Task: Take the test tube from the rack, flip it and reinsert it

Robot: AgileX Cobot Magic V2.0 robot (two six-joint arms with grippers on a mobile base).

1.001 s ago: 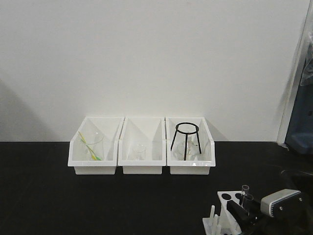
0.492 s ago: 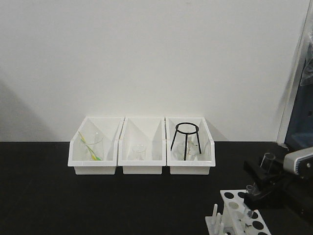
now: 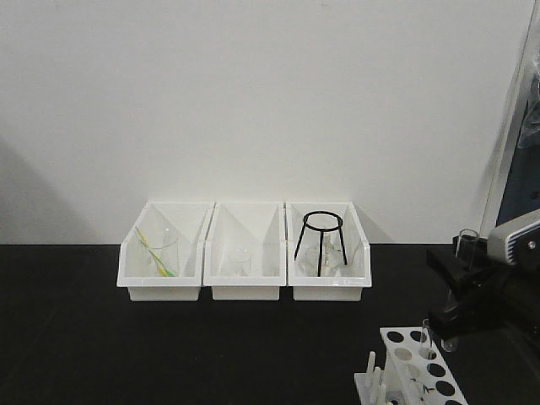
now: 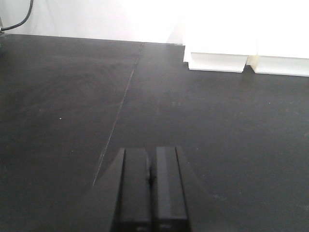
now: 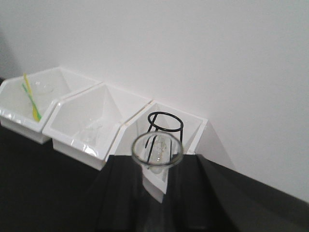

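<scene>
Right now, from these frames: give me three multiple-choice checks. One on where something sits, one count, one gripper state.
1. In the front view, the black wire stand sits in which bin?
A. left
B. middle
C. right

2. How many white bins stand in the row?
A. two
B. three
C. four

3. The right gripper is:
A. open and empty
B. shut on a test tube
C. shut on a beaker

Answers:
1 C, its legs stand inside the right-hand bin.
2 B, three sit side by side.
3 B, the tube's open mouth shows between the fingers in the wrist view.
</scene>
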